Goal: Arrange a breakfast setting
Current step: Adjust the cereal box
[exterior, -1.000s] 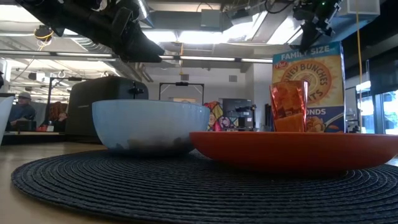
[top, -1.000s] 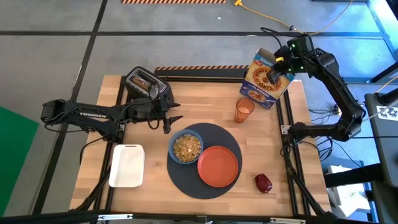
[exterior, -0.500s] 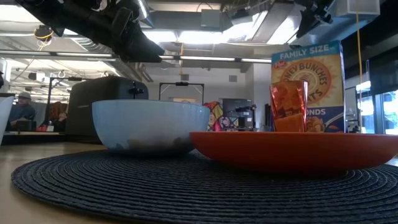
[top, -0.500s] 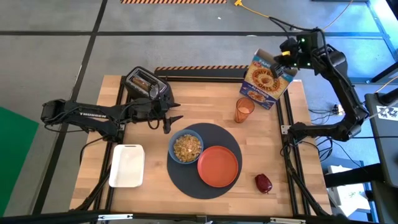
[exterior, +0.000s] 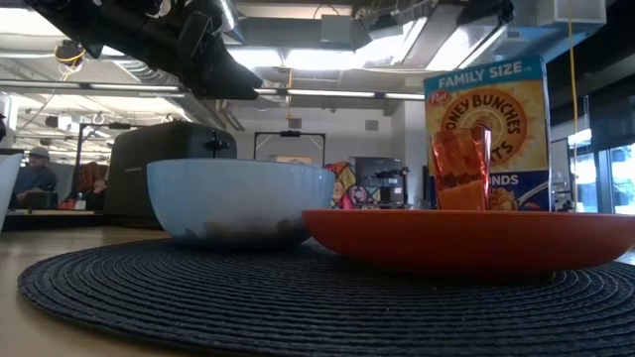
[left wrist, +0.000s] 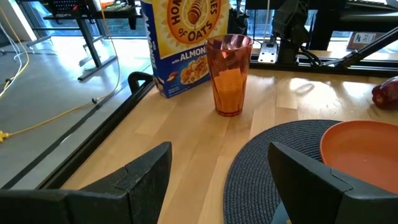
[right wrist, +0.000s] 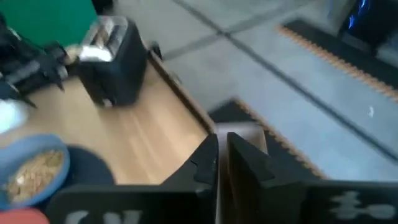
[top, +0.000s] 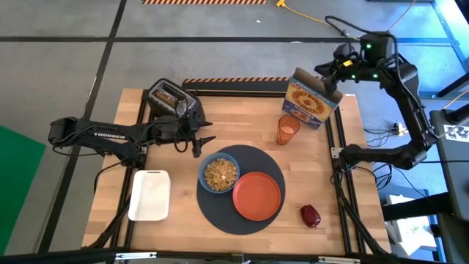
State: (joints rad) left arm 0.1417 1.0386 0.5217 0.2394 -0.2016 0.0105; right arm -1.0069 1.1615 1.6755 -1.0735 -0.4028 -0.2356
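Observation:
On the round dark-grey mat point(top: 217, 212) sit a blue bowl point(top: 219, 173) of cereal and an empty orange plate point(top: 257, 196). Beyond the mat stands a translucent orange cup point(top: 287, 130). A dark-red fruit point(top: 310, 215) lies on the wood at the near right. My right gripper point(top: 331, 82) is at the top of the cereal box point(top: 311, 103) at the far right corner, its fingers nearly together. My left gripper point(top: 201, 143) hangs open between toaster and bowl, holding nothing. My right gripper is on the top edge of the cereal box point(top: 322, 86), coming from the table's right side and slanting down. In its wrist view a pale flap point(right wrist: 249, 142) shows just past the almost closed fingers. Whether the box's bottom rests on the table, I cannot tell.
A black toaster point(top: 173, 99) stands at the far left corner. A white rectangular tray point(top: 149, 194) lies at the near left. Bare wood shows between the tray and the mat and around the fruit.
My right gripper has gone up and tipped at the box's top. The cereal box has moved with it: in the low view it stands higher and a little farther toward the picture's left than before.

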